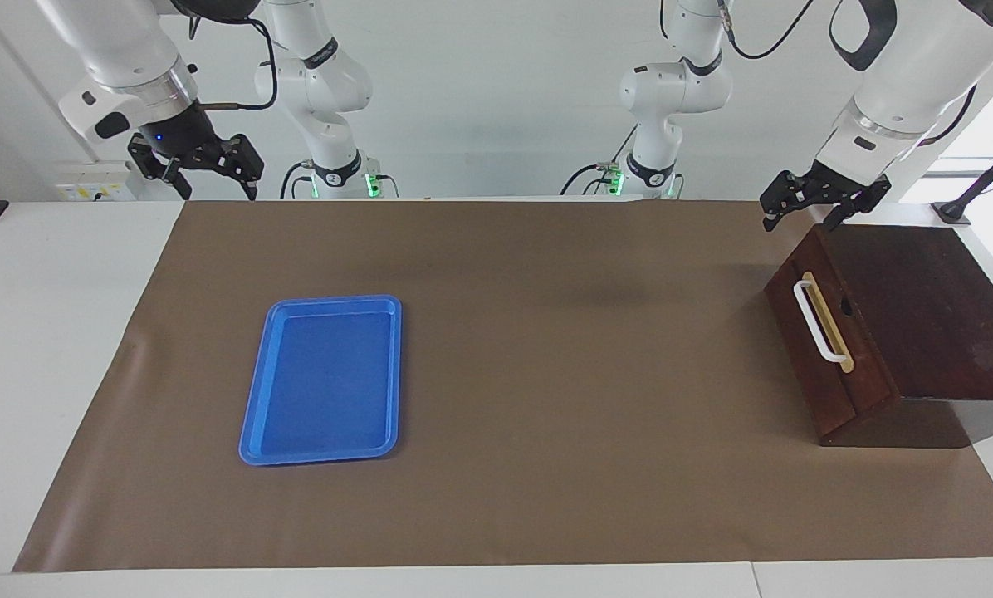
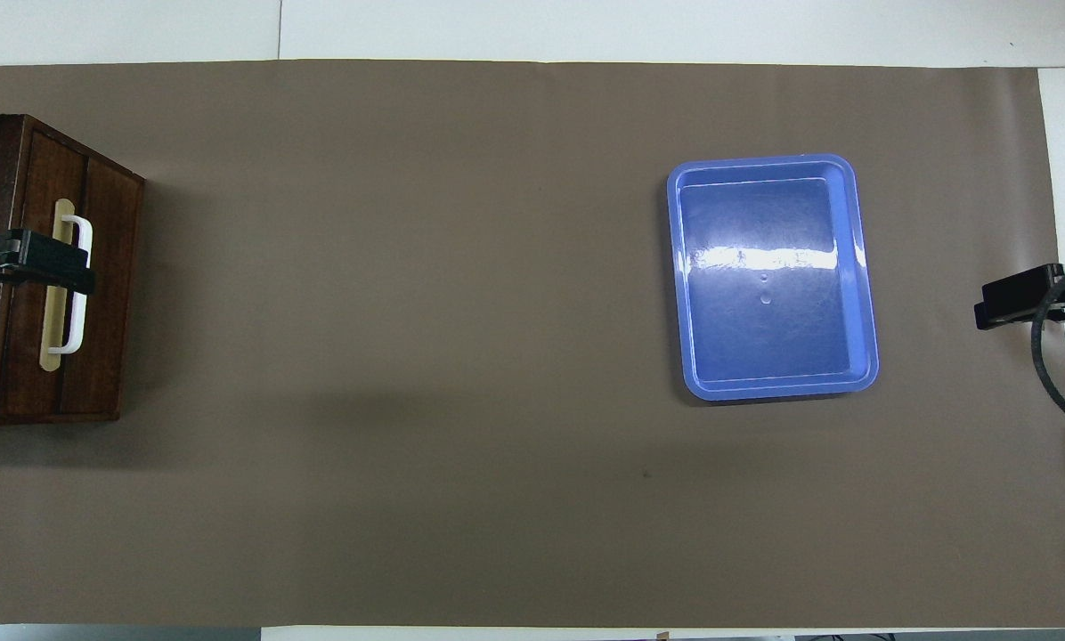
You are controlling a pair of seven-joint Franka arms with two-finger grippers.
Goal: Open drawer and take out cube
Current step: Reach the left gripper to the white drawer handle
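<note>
The dark wooden box (image 1: 928,307) stands at the left arm's end of the table. Its drawer (image 1: 829,390) is shut, and the front with the white loop handle (image 1: 812,320) faces the middle of the table. The drawer (image 2: 25,356) and handle (image 2: 78,316) also show in the overhead view. The cube is hidden. My left gripper (image 1: 802,218) hangs open over the box's top edge above the drawer front, touching nothing; from overhead the left gripper (image 2: 60,263) covers part of the handle. My right gripper (image 1: 218,187) waits open, raised at the right arm's end, and the right gripper (image 2: 1000,307) peeks in from overhead.
A flat blue tray (image 1: 322,382) lies empty on the brown mat (image 1: 546,374) toward the right arm's end. The same tray (image 2: 768,312) sits beside the right gripper in the overhead view. White table borders the mat.
</note>
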